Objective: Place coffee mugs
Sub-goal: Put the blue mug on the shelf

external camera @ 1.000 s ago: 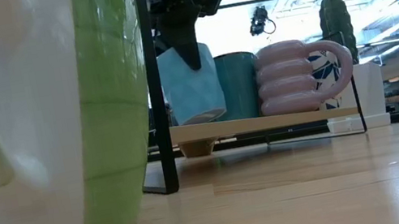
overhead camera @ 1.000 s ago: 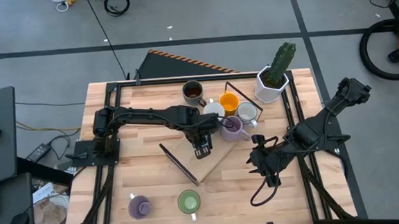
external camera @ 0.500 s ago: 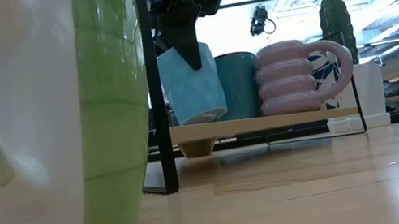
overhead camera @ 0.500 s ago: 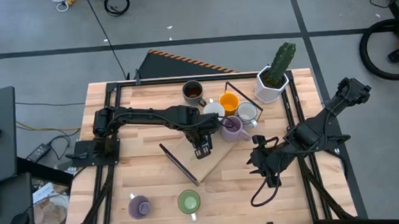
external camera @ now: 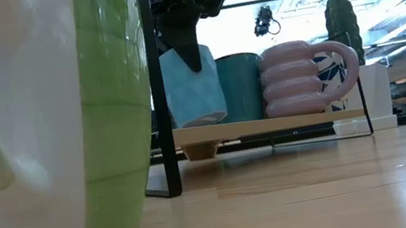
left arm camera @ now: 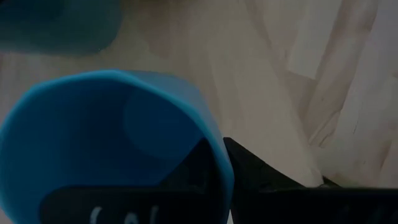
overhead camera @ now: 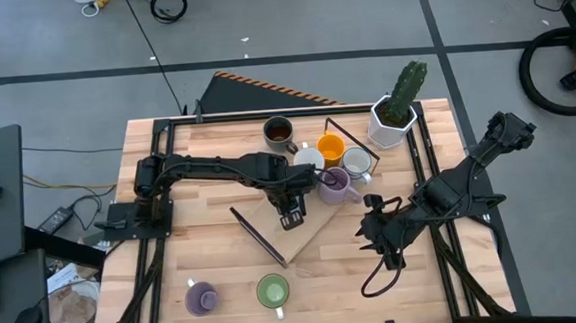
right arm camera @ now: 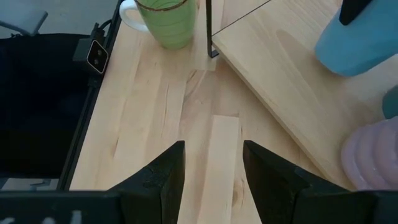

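Note:
My left gripper (overhead camera: 291, 209) reaches from the table's left to the wooden rack board (overhead camera: 308, 235) at the middle and is shut on the blue mug (external camera: 194, 86). The blue mug also fills the left wrist view (left arm camera: 93, 137) and shows in the right wrist view (right arm camera: 357, 40). A ribbed purple mug (external camera: 297, 78) stands upright on the board beside it. A green mug (overhead camera: 272, 291) and a second purple mug (overhead camera: 201, 297) stand near the near edge. My right gripper (right arm camera: 211, 168) waits open above the table right of the board (overhead camera: 374, 231). My left gripper pinches the blue mug's rim wall (left arm camera: 219, 163), one finger (left arm camera: 186, 177) inside the mug and one (left arm camera: 267, 183) outside. The fingers (external camera: 189, 45) come from above, pointing down. The mug hangs slightly tilted, its base just over the board; I cannot tell whether it touches.
A brown mug (overhead camera: 279, 132), an orange mug (overhead camera: 330, 149) and two white mugs (overhead camera: 308, 158) (overhead camera: 356, 164) cluster toward the far edge. A white cactus pot (overhead camera: 393, 115) stands at the far right. The rack's black wire frame (external camera: 157, 88) rises beside the blue mug; a teal mug (external camera: 242, 86) stands behind it.

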Robot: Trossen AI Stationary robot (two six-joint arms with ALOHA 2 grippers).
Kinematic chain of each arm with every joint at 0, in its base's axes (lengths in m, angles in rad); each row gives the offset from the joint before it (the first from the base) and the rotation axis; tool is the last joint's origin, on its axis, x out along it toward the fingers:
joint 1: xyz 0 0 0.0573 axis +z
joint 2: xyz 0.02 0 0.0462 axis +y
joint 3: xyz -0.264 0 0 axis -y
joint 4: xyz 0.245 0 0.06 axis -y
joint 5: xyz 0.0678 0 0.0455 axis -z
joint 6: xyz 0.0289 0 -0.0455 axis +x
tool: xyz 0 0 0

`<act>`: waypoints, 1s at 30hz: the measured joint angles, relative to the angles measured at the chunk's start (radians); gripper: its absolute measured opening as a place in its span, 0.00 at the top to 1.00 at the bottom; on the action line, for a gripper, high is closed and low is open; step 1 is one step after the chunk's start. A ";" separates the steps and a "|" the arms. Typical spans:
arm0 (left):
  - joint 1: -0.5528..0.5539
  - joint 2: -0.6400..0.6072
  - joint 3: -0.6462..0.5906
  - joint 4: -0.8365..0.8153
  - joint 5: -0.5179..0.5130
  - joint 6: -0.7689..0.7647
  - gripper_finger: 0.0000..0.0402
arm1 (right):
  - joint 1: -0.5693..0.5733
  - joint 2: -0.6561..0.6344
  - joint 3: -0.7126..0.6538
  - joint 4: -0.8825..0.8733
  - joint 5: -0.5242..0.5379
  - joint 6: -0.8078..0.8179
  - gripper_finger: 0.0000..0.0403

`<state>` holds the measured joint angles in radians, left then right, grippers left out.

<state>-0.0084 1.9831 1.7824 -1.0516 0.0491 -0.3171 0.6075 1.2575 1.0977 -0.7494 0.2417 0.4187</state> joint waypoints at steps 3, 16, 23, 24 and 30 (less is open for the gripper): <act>0.016 0.000 0.000 -0.011 -0.003 -0.002 0.91 | 0.000 0.000 0.000 0.001 0.000 -0.002 0.58; 0.034 0.024 0.000 -0.036 -0.119 0.073 0.91 | 0.000 0.000 0.000 0.019 0.000 -0.018 0.58; 0.031 0.048 0.002 -0.031 -0.133 0.118 0.91 | 0.000 0.000 0.000 0.017 0.000 -0.018 0.58; 0.029 0.048 0.002 -0.019 -0.144 0.120 0.91 | 0.000 0.000 0.000 0.016 0.000 -0.018 0.58; 0.029 0.050 0.002 -0.004 -0.160 0.123 0.91 | 0.000 0.000 0.000 0.016 0.000 -0.018 0.58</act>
<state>0.0204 2.0327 1.7840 -1.0554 -0.1104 -0.1942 0.6075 1.2572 1.0977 -0.7334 0.2417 0.4007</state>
